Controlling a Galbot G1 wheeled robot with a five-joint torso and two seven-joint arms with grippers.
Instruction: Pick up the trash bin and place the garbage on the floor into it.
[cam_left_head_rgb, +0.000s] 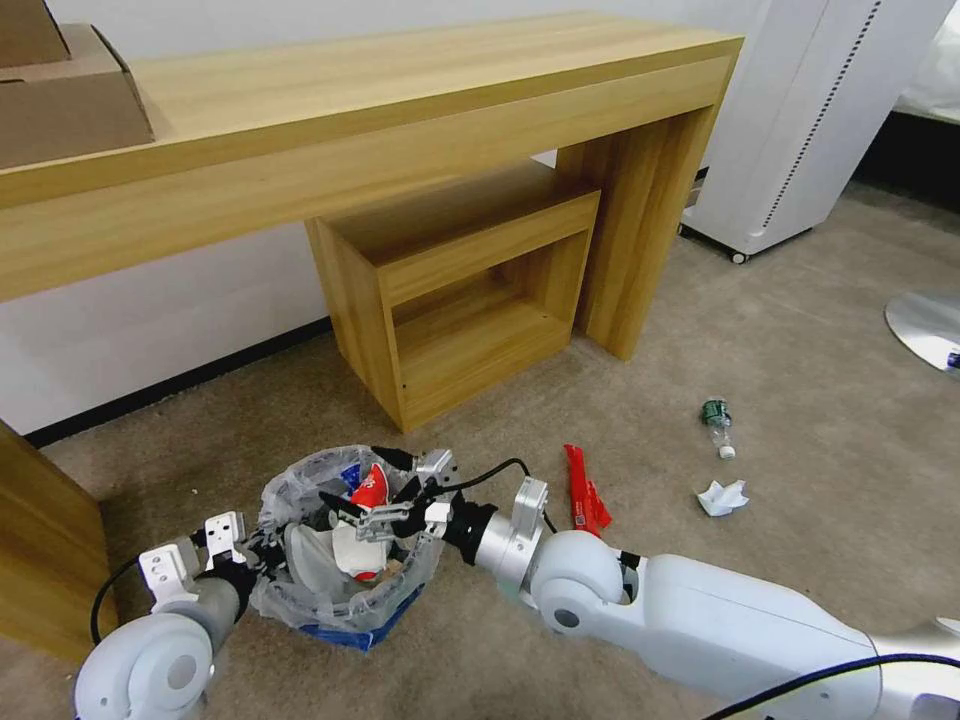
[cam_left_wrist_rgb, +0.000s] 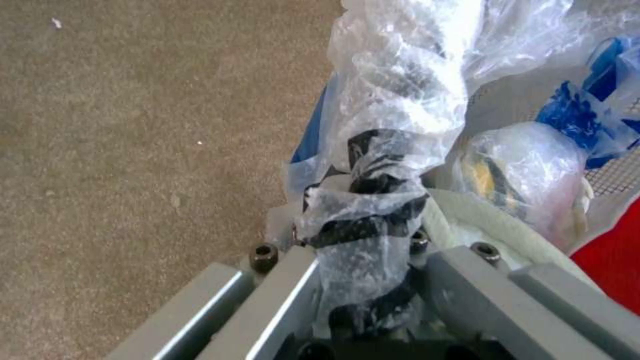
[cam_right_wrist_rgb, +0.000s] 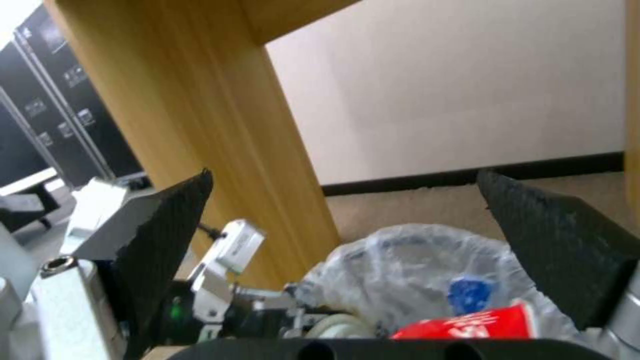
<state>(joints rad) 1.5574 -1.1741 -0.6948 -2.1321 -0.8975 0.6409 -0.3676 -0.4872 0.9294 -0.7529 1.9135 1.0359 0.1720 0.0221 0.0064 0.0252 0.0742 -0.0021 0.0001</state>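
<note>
The blue trash bin (cam_left_head_rgb: 345, 628) with its crinkled clear liner is low at the carpet in front of me. My left gripper (cam_left_head_rgb: 252, 560) is shut on its near-left rim, and the wrapped fingers pinch bag and rim in the left wrist view (cam_left_wrist_rgb: 365, 210). My right gripper (cam_left_head_rgb: 366, 486) hangs open over the bin's mouth, its black fingers (cam_right_wrist_rgb: 167, 225) wide apart with nothing between them. Inside lie a white slipper (cam_left_head_rgb: 318, 560) and a red cup (cam_right_wrist_rgb: 467, 325). More garbage is on the carpet: a red wrapper (cam_left_head_rgb: 585, 490), a green-labelled bottle (cam_left_head_rgb: 716, 424) and crumpled white paper (cam_left_head_rgb: 722, 497).
A long wooden desk (cam_left_head_rgb: 400, 110) spans the back, with a wooden cubby (cam_left_head_rgb: 460, 300) under it just behind the bin. A cardboard box (cam_left_head_rgb: 60, 90) sits on the desk. A white wheeled unit (cam_left_head_rgb: 800, 120) and a chrome base (cam_left_head_rgb: 925, 325) stand right, and a wooden panel (cam_left_head_rgb: 40, 540) stands left.
</note>
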